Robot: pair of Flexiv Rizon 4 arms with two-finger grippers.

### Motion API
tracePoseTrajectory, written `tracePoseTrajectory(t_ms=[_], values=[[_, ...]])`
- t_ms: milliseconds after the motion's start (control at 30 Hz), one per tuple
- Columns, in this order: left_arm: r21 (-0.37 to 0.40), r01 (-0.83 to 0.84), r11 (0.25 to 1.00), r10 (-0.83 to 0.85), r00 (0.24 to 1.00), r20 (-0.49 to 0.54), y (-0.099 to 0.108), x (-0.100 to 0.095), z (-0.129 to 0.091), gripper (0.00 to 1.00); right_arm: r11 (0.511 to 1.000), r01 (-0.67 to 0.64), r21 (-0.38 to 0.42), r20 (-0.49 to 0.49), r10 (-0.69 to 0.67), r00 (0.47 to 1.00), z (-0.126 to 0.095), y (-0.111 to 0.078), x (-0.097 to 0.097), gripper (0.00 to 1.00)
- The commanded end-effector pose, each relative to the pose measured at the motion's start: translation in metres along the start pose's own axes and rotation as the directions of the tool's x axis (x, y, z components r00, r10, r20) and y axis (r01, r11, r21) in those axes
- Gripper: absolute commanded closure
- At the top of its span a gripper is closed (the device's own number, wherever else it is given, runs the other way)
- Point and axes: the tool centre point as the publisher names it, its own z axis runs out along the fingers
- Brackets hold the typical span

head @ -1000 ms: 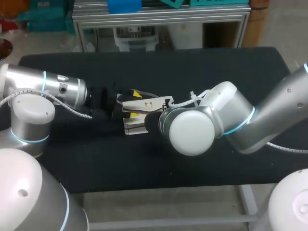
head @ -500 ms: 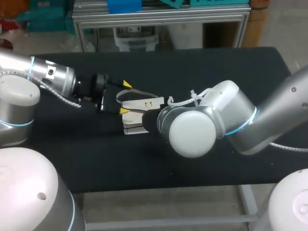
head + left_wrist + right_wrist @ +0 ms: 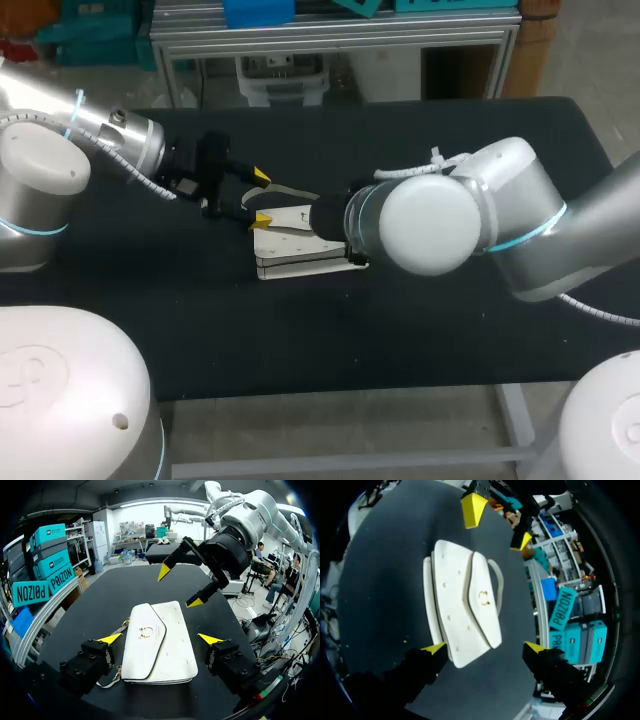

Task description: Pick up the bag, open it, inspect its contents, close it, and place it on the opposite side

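**Head view.** The white bag (image 3: 300, 248) lies flat near the middle of the black bench (image 3: 450, 130), with its long axis running side to side between the two arms. The left claw (image 3: 261, 198) is at the bag's left end, fingers spread wide and holding nothing. The right arm (image 3: 430, 225) covers the bag's right end and hides its own claw here.

**Left wrist view.** The left claw (image 3: 159, 639) is wide, its tips standing either side of the bag's (image 3: 170, 652) near short end; I see no contact. The bag runs lengthwise straight ahead. Its flap, clasp up, is closed. The right claw (image 3: 179, 587) hangs over the far end, also spread.

**Right wrist view.** The right claw (image 3: 485, 647) is wide and empty, with the bag's (image 3: 460, 600) near end between its tips and lower. The strap loops out beside the flap. The left claw (image 3: 496, 524) faces it across the bag.

**Judgement.** Both claws sit end-on, about equally near. Room between them is tight, so the one that doesn't grip should back away.
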Motion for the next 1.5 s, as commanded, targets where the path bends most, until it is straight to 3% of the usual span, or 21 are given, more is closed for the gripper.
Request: tracePoseTrajectory(t_ms=[33,400,533,800,900,1500], values=[[-0.084,0.053,0.995,-0.056,0.998,-0.035,-0.005,-0.006,0.002,0.00,1.000,0.010,0.005,-0.169,-0.009,0.986,-0.008,-0.004,-0.022,0.00],[-0.210,0.110,0.972,-0.109,0.994,0.014,-0.003,0.000,-0.009,0.00,0.995,0.090,0.043,-0.339,-0.070,0.938,-0.015,-0.010,-0.061,0.00],[-0.240,0.171,0.956,-0.164,0.985,0.047,0.002,-0.002,-0.019,0.00,0.999,0.048,0.025,-0.401,-0.034,0.915,-0.018,-0.020,-0.071,0.00],[-0.319,0.358,0.878,-0.330,0.933,0.141,0.016,-0.009,-0.026,0.00,0.995,-0.020,0.097,-0.503,0.066,0.862,-0.025,-0.028,-0.085,0.00],[-0.377,0.415,0.828,-0.362,0.909,0.207,0.024,-0.009,-0.033,0.00,0.987,-0.101,0.122,-0.521,0.150,0.840,-0.033,-0.034,-0.081,0.00],[-0.377,0.415,0.828,-0.362,0.909,0.207,0.024,-0.009,-0.033,0.00,0.987,-0.101,0.122,-0.521,0.150,0.840,-0.033,-0.034,-0.081,0.00]])
